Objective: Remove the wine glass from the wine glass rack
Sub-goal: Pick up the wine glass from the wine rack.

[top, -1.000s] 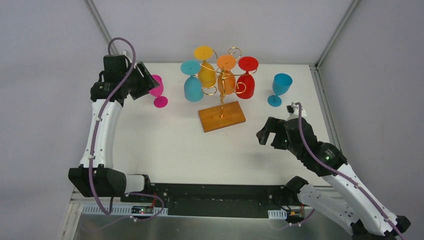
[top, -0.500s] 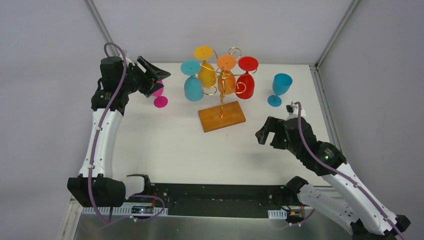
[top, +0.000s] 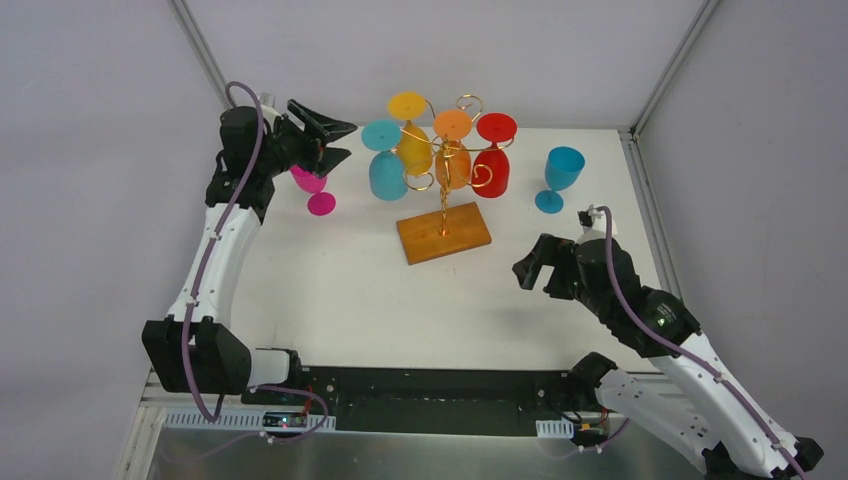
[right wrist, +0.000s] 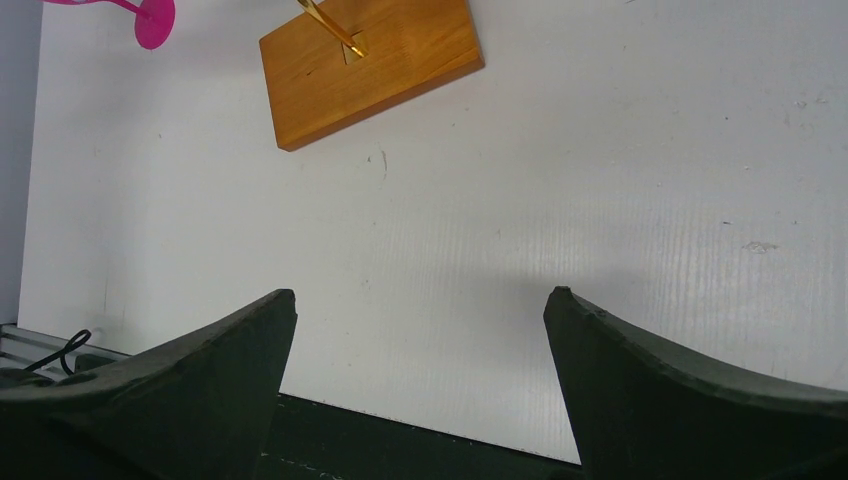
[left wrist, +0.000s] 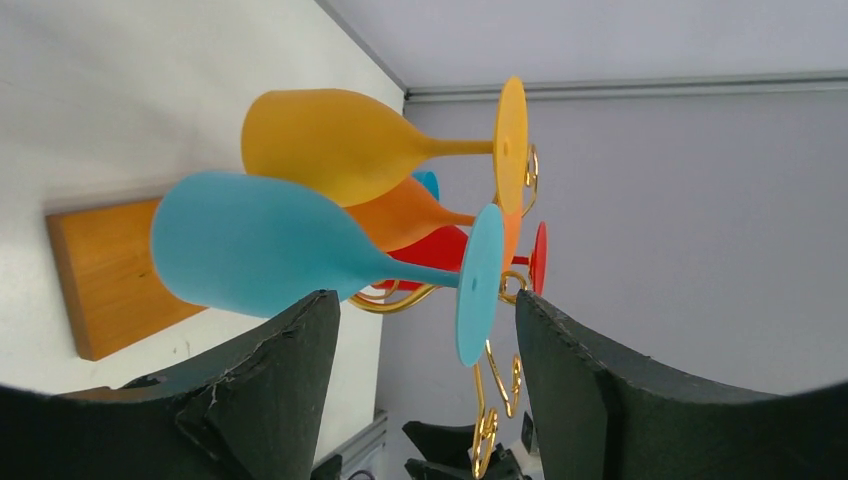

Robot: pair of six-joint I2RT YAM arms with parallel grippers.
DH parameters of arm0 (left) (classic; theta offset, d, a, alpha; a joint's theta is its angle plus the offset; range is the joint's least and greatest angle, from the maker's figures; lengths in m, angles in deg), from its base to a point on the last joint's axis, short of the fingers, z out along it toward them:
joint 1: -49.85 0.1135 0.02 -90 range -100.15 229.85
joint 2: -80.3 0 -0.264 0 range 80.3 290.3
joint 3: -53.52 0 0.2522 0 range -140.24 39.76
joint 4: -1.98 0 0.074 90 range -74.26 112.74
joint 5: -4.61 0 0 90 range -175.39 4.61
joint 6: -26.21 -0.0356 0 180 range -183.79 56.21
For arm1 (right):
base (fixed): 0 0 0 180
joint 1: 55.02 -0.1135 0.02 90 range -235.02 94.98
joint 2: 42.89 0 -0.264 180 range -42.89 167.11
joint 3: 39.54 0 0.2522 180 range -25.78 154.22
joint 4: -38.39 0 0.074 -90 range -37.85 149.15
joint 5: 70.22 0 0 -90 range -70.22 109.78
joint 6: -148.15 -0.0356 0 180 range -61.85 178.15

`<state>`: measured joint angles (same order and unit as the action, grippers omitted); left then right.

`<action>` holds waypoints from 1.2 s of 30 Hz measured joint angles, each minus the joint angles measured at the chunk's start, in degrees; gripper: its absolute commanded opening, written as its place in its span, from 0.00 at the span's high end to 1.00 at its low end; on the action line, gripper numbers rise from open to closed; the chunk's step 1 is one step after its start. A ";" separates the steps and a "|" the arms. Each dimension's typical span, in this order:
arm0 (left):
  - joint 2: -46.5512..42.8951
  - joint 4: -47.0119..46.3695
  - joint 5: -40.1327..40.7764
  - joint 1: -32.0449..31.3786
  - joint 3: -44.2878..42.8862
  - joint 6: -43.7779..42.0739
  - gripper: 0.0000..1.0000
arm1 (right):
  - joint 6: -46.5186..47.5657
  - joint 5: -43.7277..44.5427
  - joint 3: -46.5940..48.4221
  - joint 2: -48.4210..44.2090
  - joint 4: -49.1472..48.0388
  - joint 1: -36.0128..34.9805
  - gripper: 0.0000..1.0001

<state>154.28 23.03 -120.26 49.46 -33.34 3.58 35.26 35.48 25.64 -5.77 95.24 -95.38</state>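
From above, a white surface (top: 340, 290) between grey walls (top: 450, 50) holds the gold wire wine glass rack (top: 443, 232) on its brown wooden base. The upturned teal wine glass (top: 386, 172) hangs on the rack's left side, just beyond the spread, empty left gripper (top: 346, 142).

Left wrist view: the glass lies ahead of the parted fingers (left wrist: 270, 390).

Right wrist view: the right gripper (right wrist: 420, 293), spread and empty, faces the rack's base across bare surface.

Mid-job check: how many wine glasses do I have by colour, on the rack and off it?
Blue: 2, the hanging blue glass on the rack and the standing blue glass on the table
Yellow glass: 1
Orange glass: 1
Red glass: 1
Magenta glass: 1
Total: 6
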 measured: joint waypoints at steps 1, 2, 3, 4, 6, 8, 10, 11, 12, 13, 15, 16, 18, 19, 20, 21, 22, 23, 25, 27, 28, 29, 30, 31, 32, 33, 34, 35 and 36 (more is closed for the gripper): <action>0.44 -0.70 -0.09 -0.59 0.00 0.52 0.34 | 0.00 -0.09 0.00 0.00 -0.02 0.00 0.01; 0.90 -1.40 -0.22 -1.29 0.00 0.94 0.35 | 0.00 -0.13 0.00 0.00 0.00 0.00 0.01; 1.31 -1.81 -0.24 -1.75 0.00 1.18 0.36 | 0.00 -0.15 0.00 0.00 -0.02 0.00 0.01; 1.81 -2.34 -0.24 -2.32 -0.02 1.46 0.37 | 0.00 -0.17 0.00 0.00 -0.04 0.00 0.01; 2.64 -2.82 -0.24 -3.08 -0.02 2.25 0.39 | 0.00 -0.22 -0.02 0.00 -0.20 0.00 0.01; 3.21 -3.23 -0.24 -3.56 -0.04 2.60 0.43 | 0.02 -0.31 -0.09 -0.13 -0.42 0.00 0.01; 3.58 -4.02 -0.22 -3.85 -0.04 2.93 0.49 | 0.02 -0.39 -0.39 -0.48 -0.48 0.00 0.01; 3.67 -4.33 -0.22 -4.11 -0.04 3.08 0.52 | 0.02 -0.42 -0.66 -0.74 -0.48 0.00 0.01; 3.74 -4.72 -0.22 -4.17 -0.04 3.19 0.54 | 0.02 -0.46 -0.79 -0.92 -0.39 0.00 0.01; 3.80 -5.09 -0.22 -4.20 -0.04 3.37 0.56 | 0.04 -0.55 -0.94 -1.07 -0.48 0.00 0.01; 3.80 -5.75 -0.24 -4.20 -0.04 3.72 0.60 | 0.04 -0.59 -1.16 -1.29 -0.46 0.00 0.01; 3.80 -5.97 -0.24 -4.20 -0.04 3.82 0.61 | 0.04 -0.61 -1.27 -1.36 -0.48 0.00 0.01; 3.82 -6.51 -0.24 -4.37 -0.04 3.93 0.65 | 0.04 -0.66 -1.42 -1.44 -0.44 0.00 0.01; 3.89 -6.78 -0.24 -4.46 -0.04 4.04 0.66 | 0.04 -0.72 -1.42 -1.44 -0.44 0.00 0.01; 3.93 -7.10 -0.24 -4.55 -0.04 4.09 0.67 | 0.04 -0.76 -1.42 -1.44 -0.46 0.00 0.01; 4.04 -7.39 -0.26 -4.57 -0.04 4.15 0.69 | 0.04 -0.81 -1.42 -1.44 -0.46 0.00 0.01; 4.15 -7.54 -0.28 -4.57 -0.04 4.20 0.70 | 0.04 -0.87 -1.42 -1.44 -0.46 0.00 0.01; 4.28 -7.78 -0.35 -4.57 -0.04 4.26 0.72 | 0.04 -1.03 -1.42 -1.44 -0.46 0.00 0.01; 4.55 -8.28 -0.61 -4.57 -0.04 4.39 0.74 | 0.04 -1.11 -1.42 -1.44 -0.46 0.00 0.01; 4.68 -8.55 -0.70 -4.57 -0.04 4.66 0.77 | 0.04 -1.20 -1.46 -1.44 -0.50 0.00 0.01; 4.68 -8.61 -0.70 -4.57 -0.04 4.76 0.79 | 0.04 -1.22 -1.55 -1.44 -0.59 0.00 0.01; 4.68 -8.68 -0.70 -4.57 -0.04 4.94 0.81 | 0.04 -1.25 -1.60 -1.44 -0.63 0.00 0.01; 4.68 -8.79 -0.72 -4.57 -0.04 5.09 0.84 | 0.04 -1.27 -1.62 -1.44 -0.66 0.00 0.01; 4.70 -8.92 -0.76 -4.57 -0.04 5.22 0.87 | 0.04 -1.25 -1.62 -1.44 -0.68 0.00 0.01; 4.70 -9.03 -0.79 -4.57 -0.04 5.31 0.91 | 0.04 -1.25 -1.62 -1.44 -0.74 0.00 0.01; 4.68 -9.14 -0.90 -4.57 -0.04 5.33 0.93 | 0.04 -1.25 -1.62 -1.44 -0.79 0.00 0.01; 4.68 -9.22 -0.94 -4.57 -0.04 5.51 0.95 | 0.04 -1.25 -1.62 -1.44 -0.79 0.00 0.01; 4.68 -9.38 -1.07 -4.57 -0.04 5.49 0.97 | 0.04 -1.25 -1.62 -1.44 -0.79 0.00 0.01; 4.68 -9.57 -1.11 -4.57 -0.04 5.53 0.99 | 0.04 -1.25 -1.62 -1.44 -0.79 0.00 0.01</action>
<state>158.96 13.45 -121.38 44.89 -33.39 9.11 35.30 34.24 24.03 -7.21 94.46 -95.38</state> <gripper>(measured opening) 0.063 0.990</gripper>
